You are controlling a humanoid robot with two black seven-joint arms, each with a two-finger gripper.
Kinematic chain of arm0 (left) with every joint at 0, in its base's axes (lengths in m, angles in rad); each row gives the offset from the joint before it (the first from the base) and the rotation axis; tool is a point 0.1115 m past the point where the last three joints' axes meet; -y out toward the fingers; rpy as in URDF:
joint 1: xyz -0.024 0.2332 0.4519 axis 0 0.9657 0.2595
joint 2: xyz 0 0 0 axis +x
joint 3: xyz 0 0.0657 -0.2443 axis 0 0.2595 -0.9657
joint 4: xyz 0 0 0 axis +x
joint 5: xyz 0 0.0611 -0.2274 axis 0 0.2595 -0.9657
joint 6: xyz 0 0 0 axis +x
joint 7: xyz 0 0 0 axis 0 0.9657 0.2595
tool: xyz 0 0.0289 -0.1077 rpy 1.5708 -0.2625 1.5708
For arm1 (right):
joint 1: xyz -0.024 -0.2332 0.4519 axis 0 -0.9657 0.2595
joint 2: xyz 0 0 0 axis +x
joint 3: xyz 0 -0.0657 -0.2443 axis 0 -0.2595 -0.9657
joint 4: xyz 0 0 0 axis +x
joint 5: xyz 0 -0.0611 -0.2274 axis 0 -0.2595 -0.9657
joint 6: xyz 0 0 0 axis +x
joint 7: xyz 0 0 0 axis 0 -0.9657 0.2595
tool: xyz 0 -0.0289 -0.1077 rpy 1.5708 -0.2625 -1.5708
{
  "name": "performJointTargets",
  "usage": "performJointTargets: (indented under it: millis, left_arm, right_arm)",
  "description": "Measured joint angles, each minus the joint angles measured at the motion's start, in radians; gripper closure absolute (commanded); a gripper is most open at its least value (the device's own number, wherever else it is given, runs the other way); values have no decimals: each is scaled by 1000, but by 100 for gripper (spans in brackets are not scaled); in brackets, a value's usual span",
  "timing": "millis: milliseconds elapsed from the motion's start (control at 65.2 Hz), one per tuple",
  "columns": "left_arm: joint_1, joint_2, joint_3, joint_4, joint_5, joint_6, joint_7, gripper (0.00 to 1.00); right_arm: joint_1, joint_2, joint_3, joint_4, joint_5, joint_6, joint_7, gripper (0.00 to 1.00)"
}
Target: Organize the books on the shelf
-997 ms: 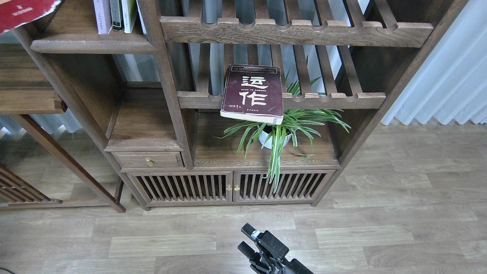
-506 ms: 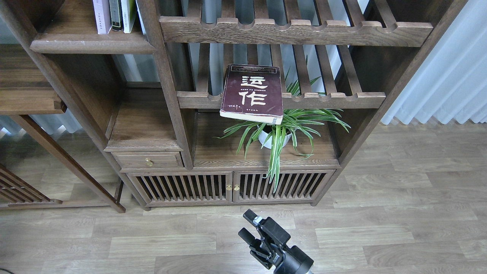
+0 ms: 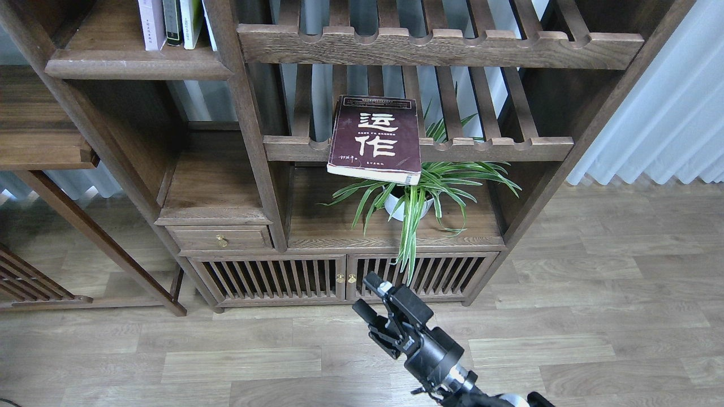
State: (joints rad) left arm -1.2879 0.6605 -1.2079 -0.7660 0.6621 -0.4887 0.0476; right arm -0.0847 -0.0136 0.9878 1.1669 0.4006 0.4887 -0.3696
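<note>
Reaching: right gripper (image 3: 370, 294) low over the floor, two fingers spread apart, holding nothing.
Approach: rise toward the maroon book's (image 3: 376, 138) overhanging front edge; pinch it there.
Book: flat on a slatted rack (image 3: 498, 148), above the plant (image 3: 416, 195).
Room: leaves crowd below; solid shelf (image 3: 136, 65) upper left has space.
Left gripper: unseen.

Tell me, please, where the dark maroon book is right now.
In the head view the dark maroon book lies flat at centre on the lower slatted rack, overhanging its notched front rail, directly above the potted spider plant.
</note>
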Motion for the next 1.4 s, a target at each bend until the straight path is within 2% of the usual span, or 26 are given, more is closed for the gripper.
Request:
performJointTargets:
  millis: [153, 353, 521, 598, 797, 920, 1043, 1242, 1395]
  left_arm:
    - [5, -6, 27, 21, 2, 0, -79, 98]
    - [-1, -50, 81, 56, -7, 0, -110, 98]
    - [-24, -77, 130, 143, 1, 0, -176, 98]
    - [-53, -94, 169, 203, 2, 0, -215, 97]
    - [-158, -130, 312, 414, -8, 0, -349, 96]
    - [-194, -178, 372, 519, -28, 0, -413, 95]
    - [-206, -232, 409, 588, -42, 0, -445, 95]
    - [-207, -250, 429, 634, -45, 0, -470, 95]
    - [-208, -252, 462, 648, -45, 0, -474, 95]
  right_arm:
    - [22, -19, 1, -4, 4, 0, 0, 5]
    - [65, -29, 0, -4, 14, 0, -2, 5]
    - [97, -28, 1, -14, 27, 0, -2, 5]
    - [103, -27, 4, -17, 34, 0, -1, 5]
    - [113, -27, 23, -19, 51, 0, 0, 5]
    - [114, -30, 31, -19, 60, 0, 0, 5]
    - [116, -32, 42, -19, 64, 0, 0, 5]
    - [125, -29, 42, -19, 70, 0, 0, 5]
    - [126, -24, 40, -18, 70, 0, 0, 5]
